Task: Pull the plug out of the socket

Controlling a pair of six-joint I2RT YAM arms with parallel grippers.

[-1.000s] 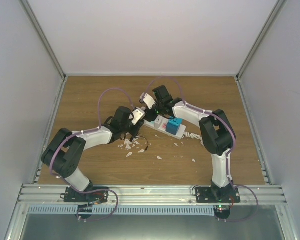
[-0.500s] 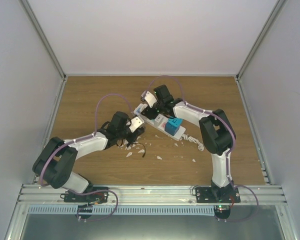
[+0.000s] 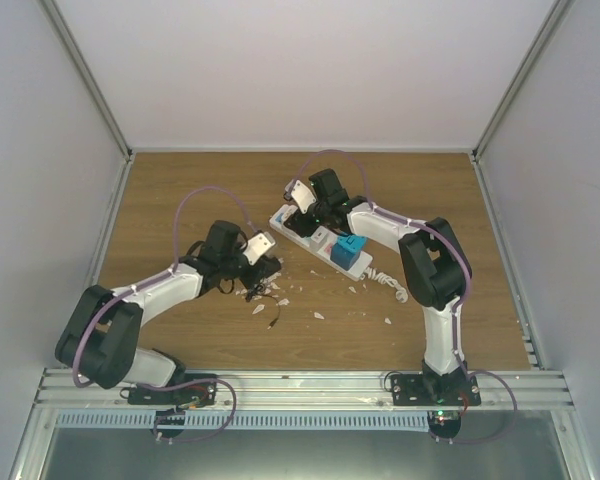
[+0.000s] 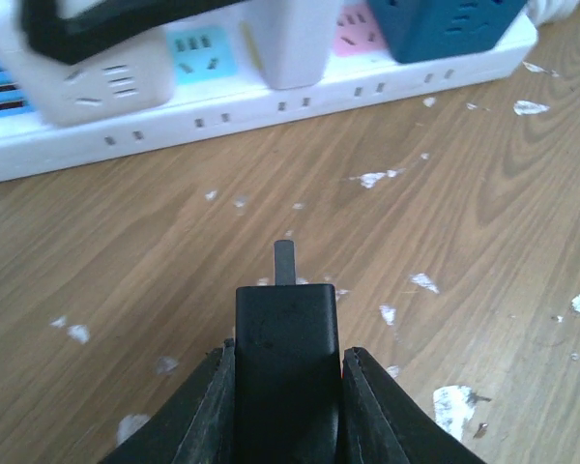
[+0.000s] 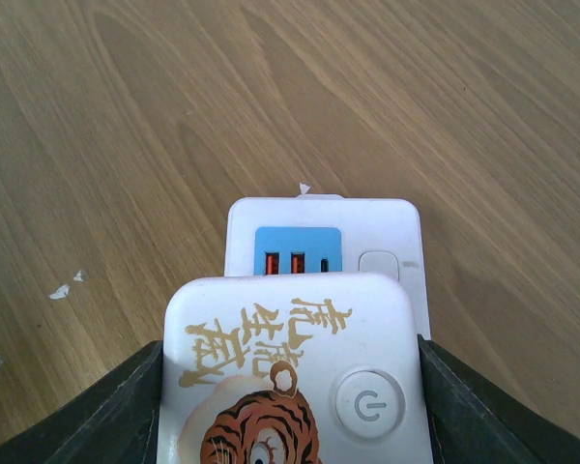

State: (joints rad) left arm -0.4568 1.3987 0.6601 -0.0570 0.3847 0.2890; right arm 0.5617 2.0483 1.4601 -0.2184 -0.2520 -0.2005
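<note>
The left gripper point(image 4: 286, 365) is clamping the black plug point(image 4: 286, 314), prongs clear of the socket point(image 4: 300, 101) lying at its 12 o'clock, while the right gripper point(image 5: 292, 391) is squeezing a tiger-printed adapter point(image 5: 271, 333), apparently anchoring the socket.

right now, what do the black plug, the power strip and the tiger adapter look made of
Black plug: matte black plastic, probably; smooth moulded faces, prong looks metal.
Power strip: smooth white plastic, moulded slots, coloured outlet panels.
Tiger adapter: glossy white plastic, likely; soft sheen, printed tiger, moulded button.
</note>
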